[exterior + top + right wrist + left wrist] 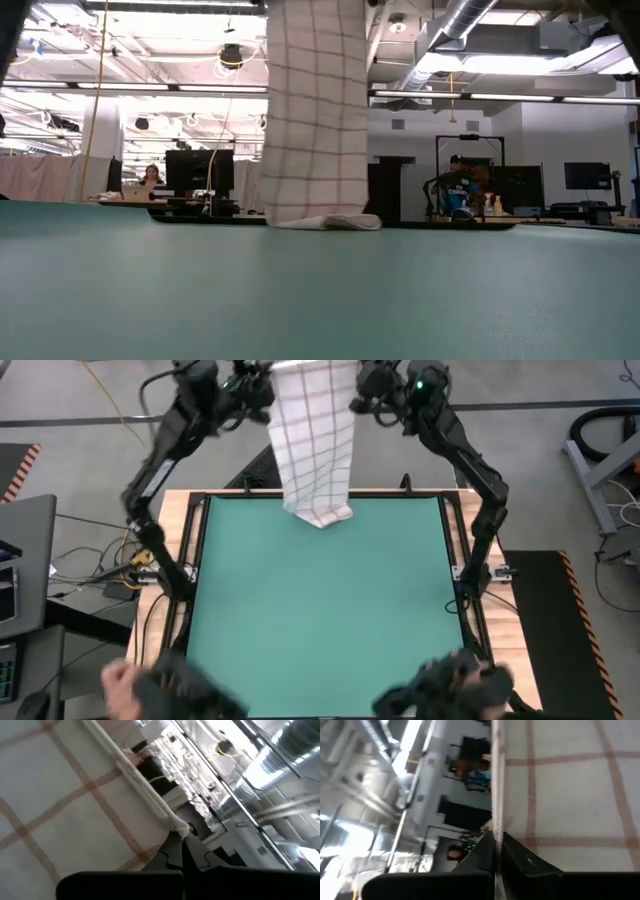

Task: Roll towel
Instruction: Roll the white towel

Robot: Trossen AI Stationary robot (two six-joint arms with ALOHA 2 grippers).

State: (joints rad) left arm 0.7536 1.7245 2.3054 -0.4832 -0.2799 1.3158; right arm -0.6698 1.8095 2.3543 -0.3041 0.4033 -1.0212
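The towel, white with a grid of fine red-brown lines, hangs high over the far edge of the green mat. My two grippers hold its top end, the left gripper at the top left corner and the right gripper at the top right. Both are shut on the cloth. In the low view the towel drops straight down, and its lower end lies bunched on the mat near the far edge. My left gripper pinches the towel's hemmed side edge at the top corner between its two fingers. The cloth hangs down from there, with its lower end on the mat. My right gripper pinches the towel's other top corner, right at the hem's end, between its two fingers. The cloth spreads flat away from the fingers toward the other gripper and hangs below them.
The mat's frame and wooden table edges border the work area. A person's hand and dark, blurred equipment show at the near edge. Desks and monitors stand in the room beyond the table.
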